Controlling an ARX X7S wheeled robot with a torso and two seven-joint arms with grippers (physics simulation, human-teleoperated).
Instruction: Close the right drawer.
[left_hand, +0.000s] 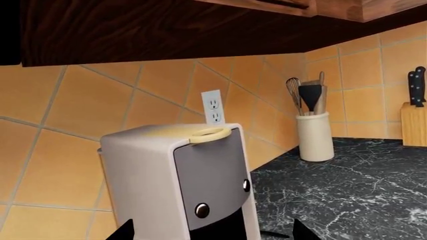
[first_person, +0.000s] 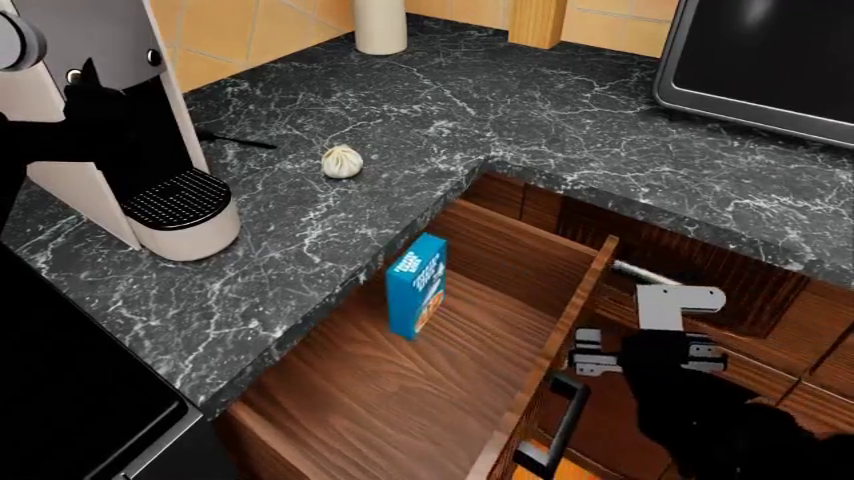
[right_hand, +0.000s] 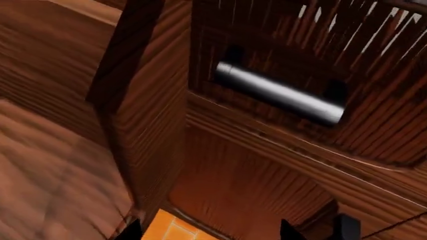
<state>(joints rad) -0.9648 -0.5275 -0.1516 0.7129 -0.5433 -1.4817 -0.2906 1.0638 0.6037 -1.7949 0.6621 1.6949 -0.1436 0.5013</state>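
**Right drawer wide open, right gripper at its front**

Far left in head view: left gripper (first_person: 91, 75) raised at the coffee machine (first_person: 134, 120), idle; its fingertips barely show in the left wrist view, so cannot tell how wide it stands. On the black marble counter (first_person: 534, 110) lies a garlic bulb (first_person: 343, 161). Centre: the right drawer (first_person: 400, 390) is pulled far out, a blue box (first_person: 416, 285) standing upright inside. Its ribbed front (first_person: 567, 330) with black bar handle (first_person: 558, 425) faces right. Right gripper (first_person: 643, 352) sits just beside that outer face, apparently empty, spread unclear. Behind it, a smaller front with silver handle (right_hand: 280, 93).

Step, as judged: approach and contact, push not begun. Next: press against the front and drive the drawer straight in, avoiding the silver-handled front.
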